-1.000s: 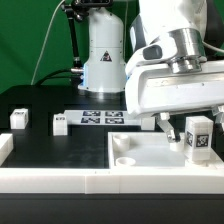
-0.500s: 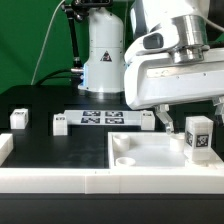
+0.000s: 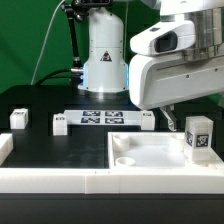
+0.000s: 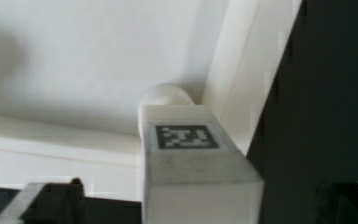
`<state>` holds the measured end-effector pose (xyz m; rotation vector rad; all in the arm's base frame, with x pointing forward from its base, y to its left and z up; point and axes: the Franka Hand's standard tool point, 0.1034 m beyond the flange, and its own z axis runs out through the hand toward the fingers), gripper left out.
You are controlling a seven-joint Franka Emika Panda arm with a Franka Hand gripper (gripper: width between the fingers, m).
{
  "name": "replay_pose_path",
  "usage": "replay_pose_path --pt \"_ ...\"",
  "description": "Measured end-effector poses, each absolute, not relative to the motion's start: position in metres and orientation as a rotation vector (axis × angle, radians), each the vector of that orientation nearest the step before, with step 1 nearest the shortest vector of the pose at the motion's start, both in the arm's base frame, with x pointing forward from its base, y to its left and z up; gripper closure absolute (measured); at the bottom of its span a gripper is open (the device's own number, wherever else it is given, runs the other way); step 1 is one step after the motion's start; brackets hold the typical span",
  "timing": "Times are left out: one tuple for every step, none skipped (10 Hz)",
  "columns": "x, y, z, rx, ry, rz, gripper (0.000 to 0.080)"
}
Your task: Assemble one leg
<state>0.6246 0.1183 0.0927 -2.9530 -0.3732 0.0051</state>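
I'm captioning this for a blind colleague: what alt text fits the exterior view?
A white leg with a black-and-white tag stands upright in a corner of a large white tray-like piece, at the exterior view's right, with the robot arm hanging above it. Behind, on the black table, lie the marker board and other small legs.

Robotics lab — marker board [image 3: 100, 119], black table [image 3: 40, 145].

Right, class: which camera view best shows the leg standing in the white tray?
The exterior view: the whole leg shows, upright in the white tray, tag facing the camera. The wrist view shows the leg close up with its tag, but cut off at the frame's edge.
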Motion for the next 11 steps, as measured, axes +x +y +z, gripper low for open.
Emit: replay_pose_path --pt "0.6279 0.1186 0.0919 -2.954 -0.369 -0.023 0.0151" --pt "0.6272 0.1186 0.0913 -2.954 -0.369 -0.022 0.0284" --pt "0.6273 0.1186 0.0913 -2.954 -0.369 -0.023 0.0284" --pt "0.6272 0.1186 0.091 -2.954 -0.368 -0.022 0.0423" --pt "0.6276 0.1179 0.091 -2.954 -0.367 -0.024 0.0505" --pt "0.6277 0.1177 0.0911 -2.954 -0.367 -0.024 0.0505" --pt "0.6278 0.1176 0.0911 -2.956 -0.348 -0.024 0.0505" --pt "0.6279 0.1174 0.0911 -2.959 -0.317 -0.022 0.0505" --pt "0.6279 0.1176 0.0907 -2.963 -0.266 -0.022 0.0505" --pt "0.6284 0.1172 0.0906 -2.973 -0.109 -0.022 0.0505" --pt "0.6291 0.1165 0.0905 -2.972 0.135 -0.021 0.0505"
